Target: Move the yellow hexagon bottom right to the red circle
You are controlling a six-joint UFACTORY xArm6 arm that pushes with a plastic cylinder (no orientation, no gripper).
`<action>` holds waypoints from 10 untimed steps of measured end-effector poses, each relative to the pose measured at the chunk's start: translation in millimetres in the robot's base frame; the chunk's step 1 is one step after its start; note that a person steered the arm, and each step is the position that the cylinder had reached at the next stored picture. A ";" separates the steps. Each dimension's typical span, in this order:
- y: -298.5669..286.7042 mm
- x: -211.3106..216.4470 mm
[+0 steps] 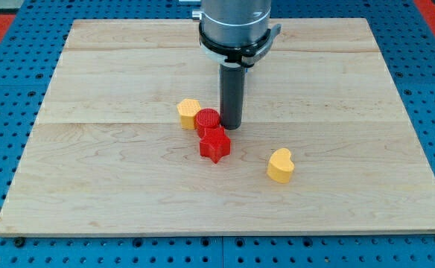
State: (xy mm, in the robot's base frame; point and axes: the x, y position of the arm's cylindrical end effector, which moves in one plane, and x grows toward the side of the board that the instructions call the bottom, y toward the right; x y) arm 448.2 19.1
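Near the board's (128, 223) middle, the yellow hexagon (188, 113) touches the red circle's (208, 120) left side. My tip (231, 126), holding nothing, stands against the circle's right. The red star (215, 145) sits just below; the yellow heart (281, 165) lies apart, toward the bottom right corner.

My tip (231, 126) stands just right of the red circle (208, 119); the yellow hexagon (188, 113) and red star (214, 145) crowd it, the yellow heart (281, 165) lies apart toward the view's bottom right.

one camera looks down obliquely at the whole wooden board (128, 186).
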 end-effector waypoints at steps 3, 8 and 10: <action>-65.7 43.3; -19.3 24.0; -90.8 7.3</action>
State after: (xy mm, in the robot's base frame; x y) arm 455.5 -71.7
